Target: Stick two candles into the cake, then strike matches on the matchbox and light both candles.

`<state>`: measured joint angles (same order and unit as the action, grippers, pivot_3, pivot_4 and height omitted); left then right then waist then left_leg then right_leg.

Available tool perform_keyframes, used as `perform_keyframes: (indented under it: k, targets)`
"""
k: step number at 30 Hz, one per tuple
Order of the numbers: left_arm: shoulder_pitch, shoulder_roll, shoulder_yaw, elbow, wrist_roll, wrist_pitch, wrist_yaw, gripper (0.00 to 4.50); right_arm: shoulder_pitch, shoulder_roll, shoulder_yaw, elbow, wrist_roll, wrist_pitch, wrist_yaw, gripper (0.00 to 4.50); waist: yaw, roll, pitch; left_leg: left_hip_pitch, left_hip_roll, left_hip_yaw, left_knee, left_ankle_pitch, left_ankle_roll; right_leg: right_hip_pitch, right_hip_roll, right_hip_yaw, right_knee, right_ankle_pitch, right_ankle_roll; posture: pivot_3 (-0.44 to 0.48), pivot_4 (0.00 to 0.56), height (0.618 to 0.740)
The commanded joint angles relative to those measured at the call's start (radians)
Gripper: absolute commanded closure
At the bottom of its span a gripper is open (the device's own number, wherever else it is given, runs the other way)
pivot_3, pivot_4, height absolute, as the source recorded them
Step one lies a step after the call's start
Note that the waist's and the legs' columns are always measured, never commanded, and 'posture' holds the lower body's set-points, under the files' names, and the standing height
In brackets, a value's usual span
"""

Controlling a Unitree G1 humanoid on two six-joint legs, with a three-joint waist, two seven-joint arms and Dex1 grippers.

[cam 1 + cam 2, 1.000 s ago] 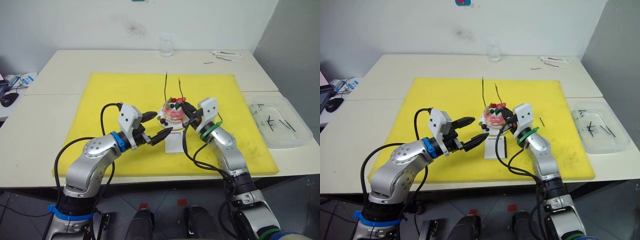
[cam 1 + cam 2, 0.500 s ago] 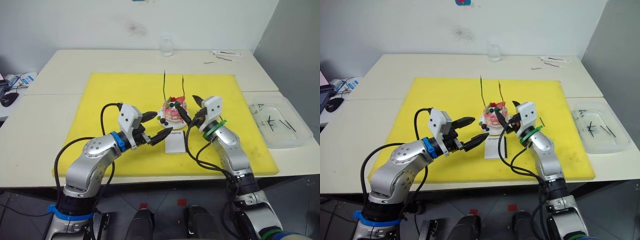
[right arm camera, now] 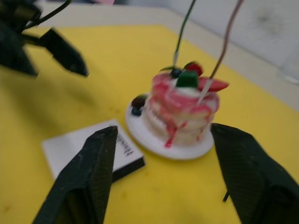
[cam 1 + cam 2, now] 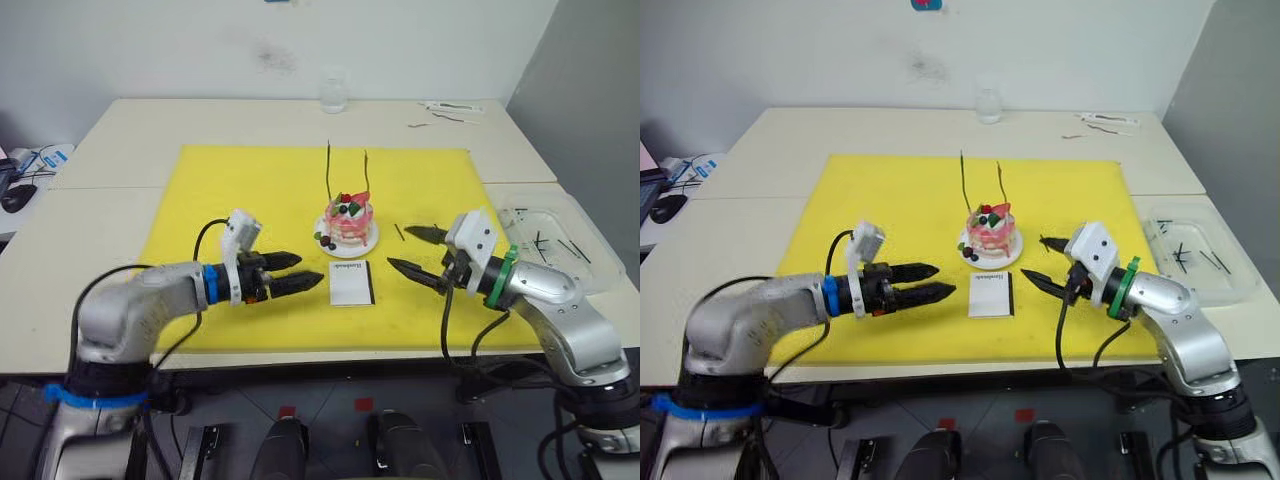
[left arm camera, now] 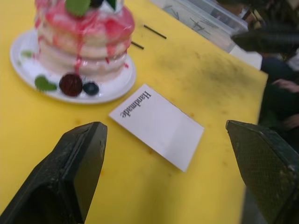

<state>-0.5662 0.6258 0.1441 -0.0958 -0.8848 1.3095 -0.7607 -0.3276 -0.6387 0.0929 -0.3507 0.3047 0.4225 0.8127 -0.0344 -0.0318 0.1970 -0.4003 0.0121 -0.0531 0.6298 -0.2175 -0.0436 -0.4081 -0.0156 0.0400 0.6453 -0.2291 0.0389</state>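
The pink-and-white cake (image 4: 348,220) sits on its small white plate (image 4: 369,242) in the middle of the yellow mat. A greenish candle (image 4: 329,172) and a tan candle (image 4: 366,172) both stand upright in it. The white matchbox (image 4: 350,283) lies flat just in front of the plate. My left gripper (image 4: 308,272) is open and empty, pointing at the matchbox from its left. To the right of the cake, my right gripper (image 4: 400,248) is open and empty, clear of the plate. A short dark match (image 4: 398,232) lies on the mat near the right gripper's fingertips; a second match (image 5: 154,31) lies beyond it.
A clear plastic tray (image 4: 555,240) with several matches stands off the mat's right edge. A glass (image 4: 333,92) stands at the table's back, with small items (image 4: 450,108) at the back right. The yellow mat (image 4: 250,190) is bare left of the cake.
My right gripper has pulled away from the cake to the right and down, open. My left arm has drawn back and lowered toward the mat. Both candles stay standing in the cake.
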Motion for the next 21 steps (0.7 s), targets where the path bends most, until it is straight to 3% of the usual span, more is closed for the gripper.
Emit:
perform_keyframes:
  k: [1,6,10,21]
  targets:
    - [-0.133,-0.018,0.039,0.201,-0.081,0.275,0.056,0.0,-0.011,-0.02,0.046,0.011,-0.028,0.01,0.033,2.75,-0.002,0.0,0.0,0.0,0.0,0.0,0.0,0.0,0.0,0.0,0.0,0.0,0.0,0.0,0.0,0.0,0.15,0.74]
    - [-0.274,-0.025,-0.047,0.514,-0.218,0.305,0.202,0.0,-0.037,0.003,0.104,0.077,-0.086,0.003,0.012,4.47,-0.005,0.0,0.0,-0.001,0.0,0.001,-0.001,0.0,0.0,-0.001,0.0,0.001,0.0,0.002,0.006,0.0,0.15,0.74]
    - [-0.314,-0.054,-0.11,0.642,-0.256,0.305,0.299,0.0,-0.065,0.031,0.138,0.115,-0.144,0.005,-0.02,4.47,-0.004,0.0,0.0,-0.001,0.0,0.0,-0.002,0.0,0.0,-0.003,0.0,0.001,0.0,0.002,0.005,0.0,0.15,0.74]
    - [-0.308,-0.176,-0.041,0.705,-0.309,0.305,0.452,0.0,-0.046,0.085,0.205,0.118,-0.217,0.028,-0.048,4.47,0.006,0.0,0.0,-0.001,-0.003,0.0,-0.001,0.0,-0.001,-0.001,-0.003,0.001,0.001,0.003,0.006,0.0,0.15,0.74]
